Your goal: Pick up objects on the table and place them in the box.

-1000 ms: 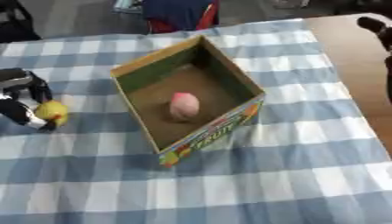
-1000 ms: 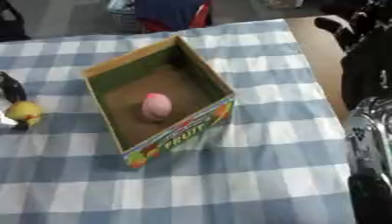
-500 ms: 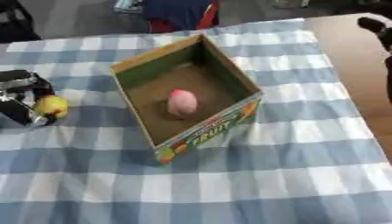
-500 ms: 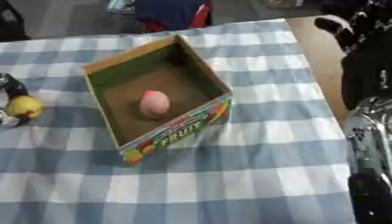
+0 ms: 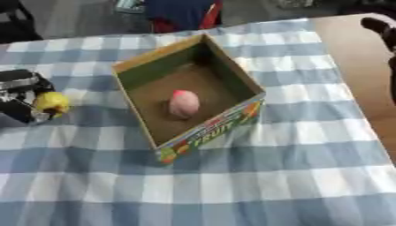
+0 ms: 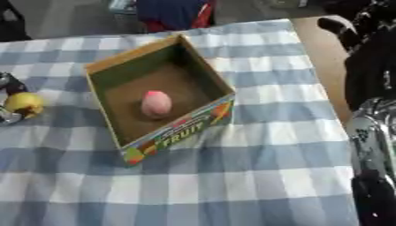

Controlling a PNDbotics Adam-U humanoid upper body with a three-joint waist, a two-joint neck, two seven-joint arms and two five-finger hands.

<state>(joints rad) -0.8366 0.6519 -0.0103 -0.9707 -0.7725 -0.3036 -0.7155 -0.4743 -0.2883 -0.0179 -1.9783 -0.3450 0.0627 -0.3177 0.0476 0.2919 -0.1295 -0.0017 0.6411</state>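
The left hand [image 5: 21, 98] sits at the left edge of the worktop [image 5: 255, 176], its fingers curled round a yellow fruit [image 5: 52, 102] that shows on the side of the hand facing the box [image 5: 203, 128]. The box stands just to the right of that hand, apart from it, with a strip of checked cloth [image 5: 100, 132] between the fruit and the box's near-left wall. The box is open at the top and turned askew, one corner pointing toward the camera. A pink fruit [image 5: 184, 104] lies on the box floor, near its middle and clear of all four walls. On the far side of the box from the left hand, the cloth ends and bare brown worktop runs along the right edge. The right hand [image 6: 344, 31] shows dark at the upper right corner, well away from the box; whether its fingers are curled cannot be told.
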